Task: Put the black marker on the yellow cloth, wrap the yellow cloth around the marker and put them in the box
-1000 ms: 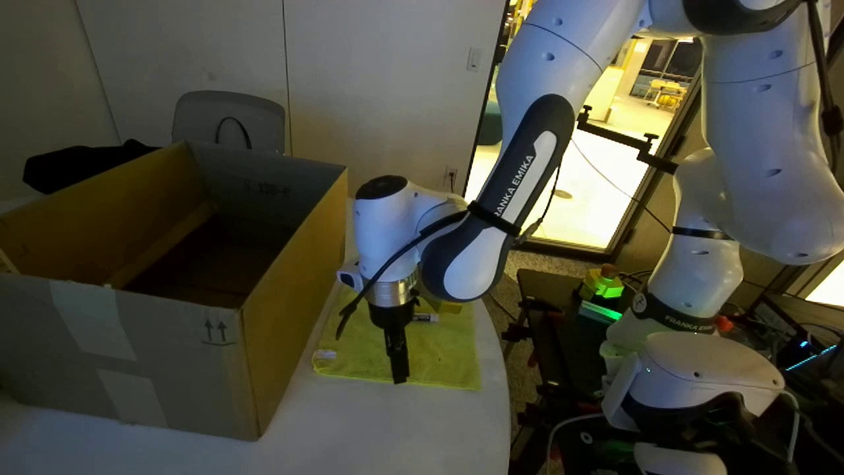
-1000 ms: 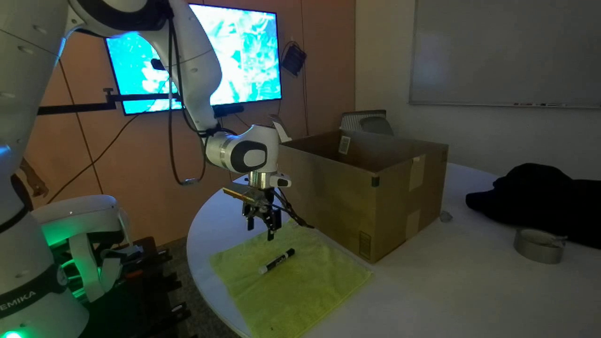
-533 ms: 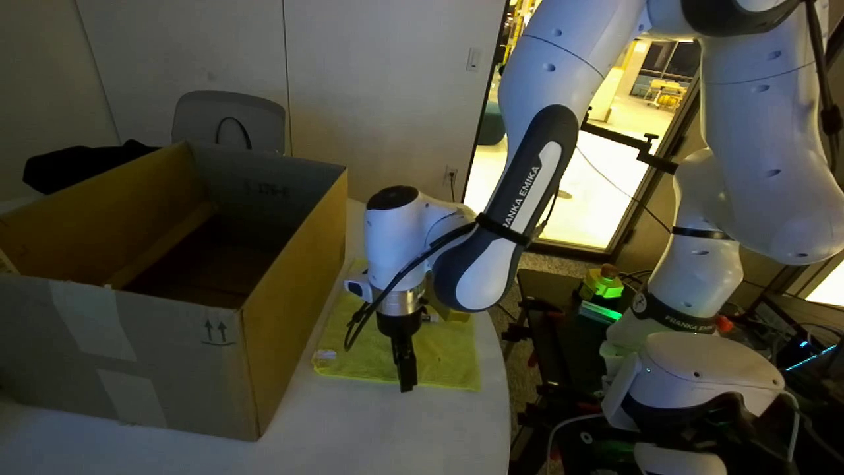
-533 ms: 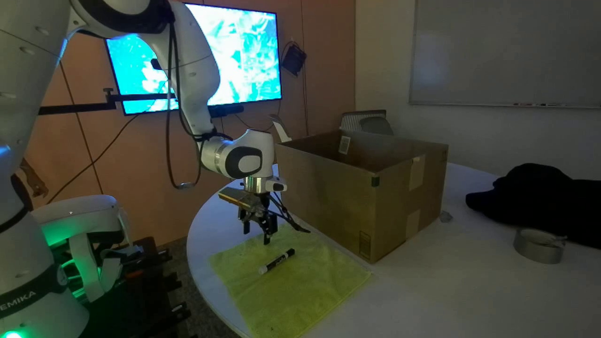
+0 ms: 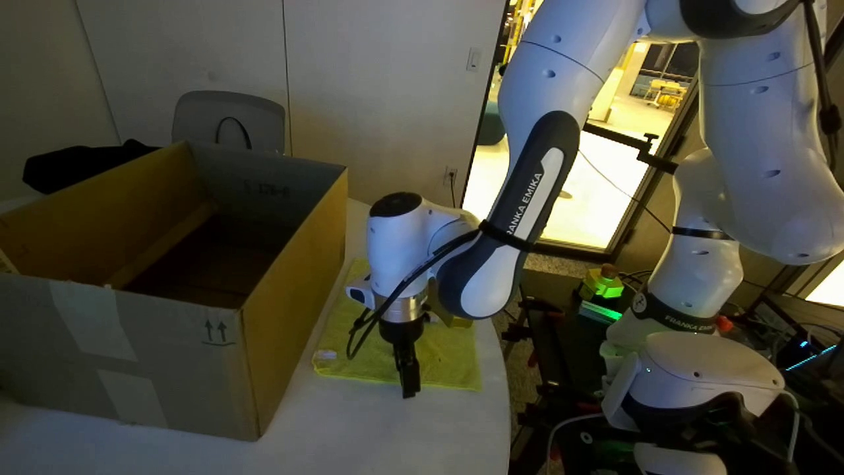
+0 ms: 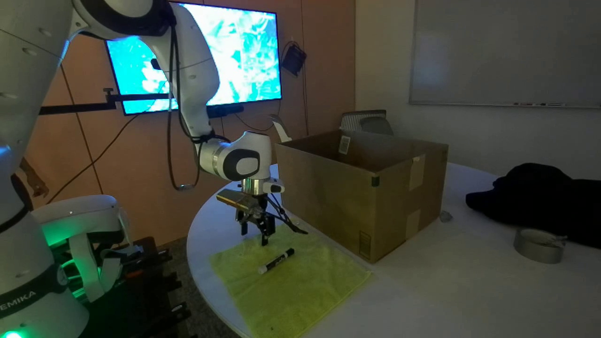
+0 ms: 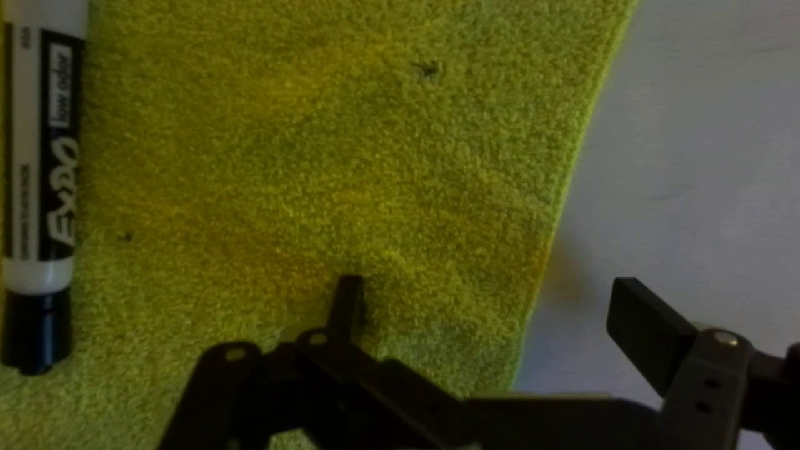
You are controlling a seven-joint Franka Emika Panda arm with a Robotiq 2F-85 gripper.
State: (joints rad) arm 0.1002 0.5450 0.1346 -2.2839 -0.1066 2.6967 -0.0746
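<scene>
The yellow cloth (image 6: 305, 300) lies flat on the white table in both exterior views (image 5: 452, 359) and fills much of the wrist view (image 7: 300, 156). The black marker (image 6: 277, 261) lies on the cloth; in the wrist view (image 7: 40, 187) it is at the left, cap downward. The wrist mostly hides it in an exterior view. My gripper (image 6: 254, 237) (image 5: 409, 390) is open and empty, low over the cloth's edge beside the box. In the wrist view its fingers (image 7: 497, 312) straddle that edge, one over cloth, one over bare table. The open cardboard box (image 6: 328, 202) stands beside the cloth (image 5: 132, 349).
The box wall rises close to the gripper and its hanging cables. A dark cloth item (image 6: 530, 199) and a tape roll (image 6: 538, 246) lie on the table (image 6: 450, 300) past the box. The table's curved edge is near the cloth. A chair (image 5: 227, 119) stands behind the box.
My gripper has moved lower and shifted sideways, leftward in one picture and rightward in the opposite one, slowing down. The marker, cloth and box have not moved. The gripper stays open.
</scene>
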